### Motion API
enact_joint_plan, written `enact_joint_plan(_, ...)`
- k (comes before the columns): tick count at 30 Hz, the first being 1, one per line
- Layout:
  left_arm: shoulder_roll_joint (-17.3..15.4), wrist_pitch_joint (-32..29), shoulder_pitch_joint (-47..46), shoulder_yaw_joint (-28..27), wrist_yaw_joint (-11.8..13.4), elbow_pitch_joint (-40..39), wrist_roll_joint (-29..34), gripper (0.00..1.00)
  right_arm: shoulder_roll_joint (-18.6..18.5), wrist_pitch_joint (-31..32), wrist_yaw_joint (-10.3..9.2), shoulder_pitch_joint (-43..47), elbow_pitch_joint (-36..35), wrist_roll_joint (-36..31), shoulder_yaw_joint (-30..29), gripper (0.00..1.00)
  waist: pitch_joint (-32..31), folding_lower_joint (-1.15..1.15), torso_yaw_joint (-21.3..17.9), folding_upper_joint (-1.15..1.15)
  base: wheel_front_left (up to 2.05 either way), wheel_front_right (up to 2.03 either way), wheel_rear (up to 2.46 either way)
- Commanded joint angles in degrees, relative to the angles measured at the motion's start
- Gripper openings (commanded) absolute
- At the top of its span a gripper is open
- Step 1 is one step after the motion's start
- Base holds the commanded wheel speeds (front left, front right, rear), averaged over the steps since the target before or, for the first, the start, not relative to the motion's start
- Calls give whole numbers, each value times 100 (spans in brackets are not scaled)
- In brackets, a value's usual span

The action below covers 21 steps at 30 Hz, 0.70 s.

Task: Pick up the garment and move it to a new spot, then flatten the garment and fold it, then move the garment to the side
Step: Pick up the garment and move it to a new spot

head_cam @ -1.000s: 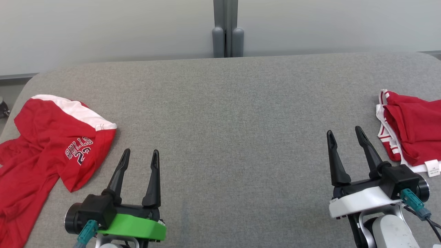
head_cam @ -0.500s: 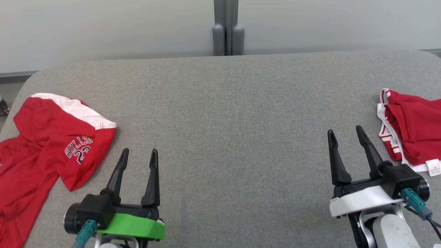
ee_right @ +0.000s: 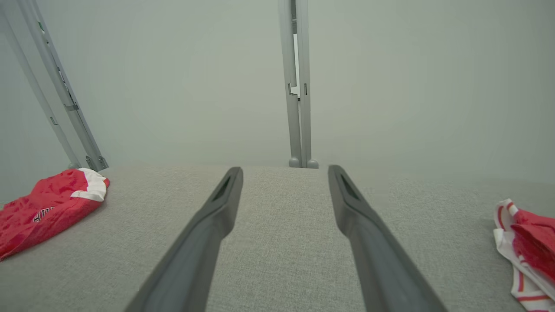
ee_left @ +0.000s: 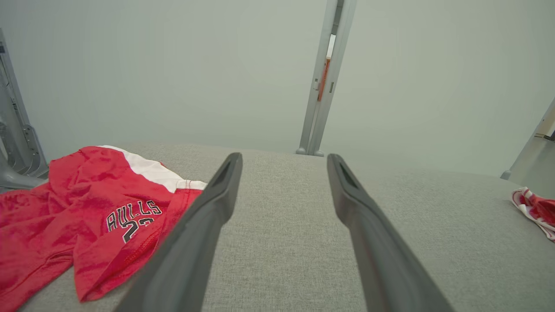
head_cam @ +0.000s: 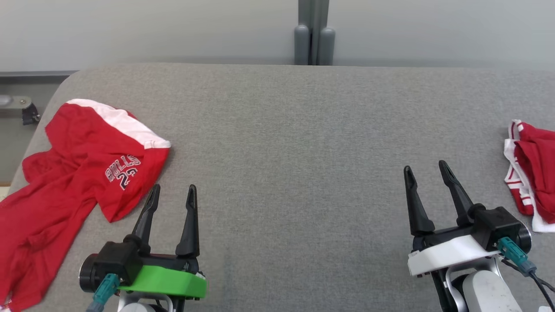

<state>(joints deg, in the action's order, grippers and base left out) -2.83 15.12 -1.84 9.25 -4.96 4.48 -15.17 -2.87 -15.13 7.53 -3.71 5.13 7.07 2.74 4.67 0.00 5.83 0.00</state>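
The large grey fabric-covered desk (head_cam: 277, 130) spans the head view from left to right, with a pale grey wall panel behind its far edge. A grey vertical post (head_cam: 313, 32) stands against that wall at the far centre.

The crumpled red jersey garment with a white band and dark "BULLS 23" lettering (head_cam: 73, 173) lies on the left part of the desk. Its near portion trails toward the near left edge.

A smaller bundled red-and-white striped garment (head_cam: 531, 169) lies at the right edge of the desk, well apart from the jersey.

The left gripper with the green base (head_cam: 172, 190) hovers over the near left area of the desk. Its fingers (ee_left: 208, 225) are spread apart and hold nothing, and the left fingertip is just beside the jersey's near right corner.

The right gripper with the white base (head_cam: 424, 167) hovers over the near right area. Its fingers (ee_right: 208, 234) are likewise spread and empty, near the striped garment but not touching it.
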Motion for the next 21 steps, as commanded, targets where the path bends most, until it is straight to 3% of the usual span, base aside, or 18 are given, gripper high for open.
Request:
enact_joint_plan(1,-14,1,-95,-41,15,15,-64,100,-4,0,-10,-41,12,41,18,100,49,0,296,0,0,0,0)
enact_joint_plan(12,-13,1,-16,-373,40,44,-28,100,-8,0,-11,-134,147,112,334,100,43,0,1206,0,0,0,0)
enact_joint_plan(21,-11,1,-28,-539,71,81,-116,100,-13,0,-11,-198,290,151,666,100,43,0,1672,0,0,0,0)
